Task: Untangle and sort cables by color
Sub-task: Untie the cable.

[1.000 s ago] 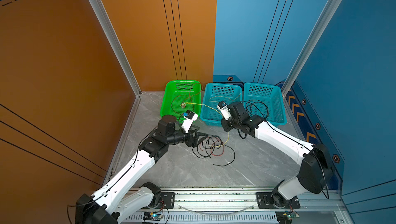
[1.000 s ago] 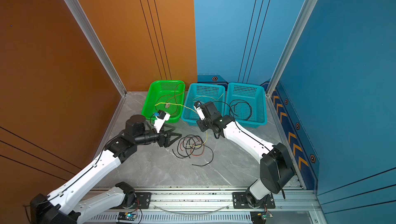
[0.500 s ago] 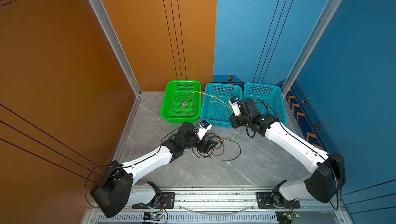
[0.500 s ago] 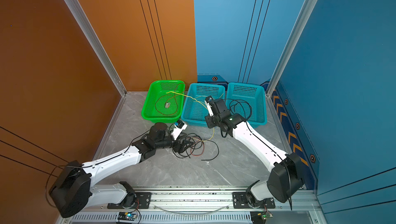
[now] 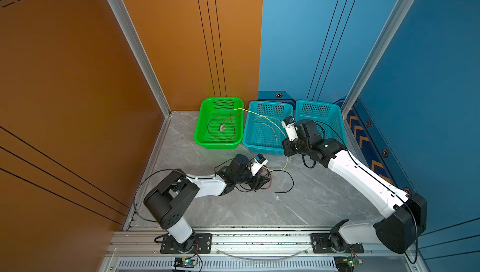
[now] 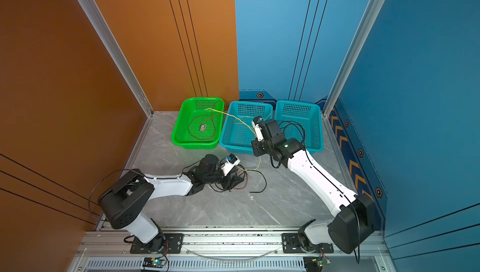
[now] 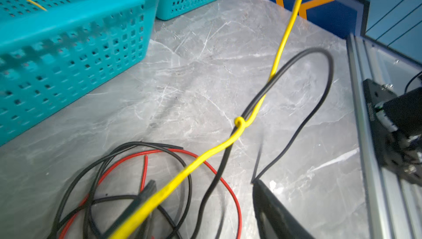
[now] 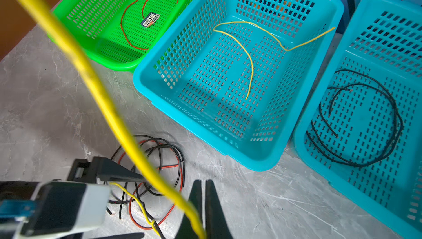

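Cables: two yellow, one clamped in closed right gripper; red-black tangle under left gripper, jaws apart. Baskets: three.

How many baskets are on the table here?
3, side by side: the green basket holds a red cable, the middle teal basket a yellow cable, the end teal basket a black cable. None appears hidden.

My tabletop looks like smooth, polished grey marble. The baskets are glossy perforated plastic, the yellow cable smooth-coated, the rail matt aluminium.
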### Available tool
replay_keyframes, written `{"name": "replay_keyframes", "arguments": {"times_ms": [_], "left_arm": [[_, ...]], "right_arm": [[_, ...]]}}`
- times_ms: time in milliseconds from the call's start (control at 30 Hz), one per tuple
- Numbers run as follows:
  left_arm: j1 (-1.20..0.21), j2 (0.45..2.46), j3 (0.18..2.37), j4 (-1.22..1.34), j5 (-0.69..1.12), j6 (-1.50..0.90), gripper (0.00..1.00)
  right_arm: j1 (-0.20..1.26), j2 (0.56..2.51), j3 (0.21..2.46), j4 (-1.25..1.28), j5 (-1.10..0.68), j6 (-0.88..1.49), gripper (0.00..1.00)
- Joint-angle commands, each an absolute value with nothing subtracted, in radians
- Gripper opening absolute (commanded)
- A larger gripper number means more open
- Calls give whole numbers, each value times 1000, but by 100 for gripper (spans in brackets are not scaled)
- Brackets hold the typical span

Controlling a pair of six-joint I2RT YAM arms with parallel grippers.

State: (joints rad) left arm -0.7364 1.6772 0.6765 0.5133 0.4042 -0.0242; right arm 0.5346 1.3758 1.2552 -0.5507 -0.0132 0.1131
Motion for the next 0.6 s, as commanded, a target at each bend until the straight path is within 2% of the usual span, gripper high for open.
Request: {"name": "replay_keyframes", "arguments": {"times_ms": [0, 133, 167, 567], "left_arm": [[-752, 1724, 726, 591, 440, -27, 46], [-753, 1749, 739, 592, 445, -36, 6], [-750, 1745, 733, 593, 443, -38, 0], [-675, 1553, 584, 597, 412, -59, 0]], "right_arm": [[526, 1344, 1245, -581, -41, 137, 0], [511, 1332, 1239, -592, -29, 136, 0], [506, 1327, 1237, -597, -21, 136, 0], [406, 1263, 1224, -644, 93, 120, 0]]}}
